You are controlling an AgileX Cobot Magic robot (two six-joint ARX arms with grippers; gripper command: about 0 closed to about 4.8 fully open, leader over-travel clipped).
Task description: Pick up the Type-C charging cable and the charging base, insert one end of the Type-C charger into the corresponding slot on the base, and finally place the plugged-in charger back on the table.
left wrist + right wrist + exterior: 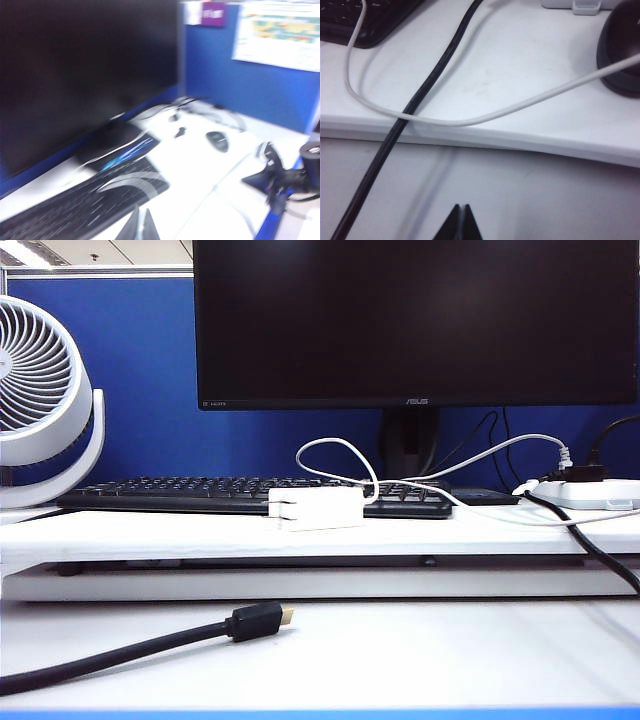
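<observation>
Exterior view: one base (318, 508), one thin white cable (340, 455), one black cable (130, 648); left gripper (140, 226) and right gripper (460, 225) each pinched together, empty.

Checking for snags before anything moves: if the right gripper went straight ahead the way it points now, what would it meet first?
Probably bare table just ahead of the shut right gripper, then the shelf edge where the thin white cable lies; depth is unclear.

My right gripper (461, 222) hangs closed and empty over the table (530, 195). Ahead, the thin Type-C charging cable (485, 117) curves along the raised shelf edge, crossing a thick black cable (420, 97) near the keyboard (365, 17) corner.
</observation>
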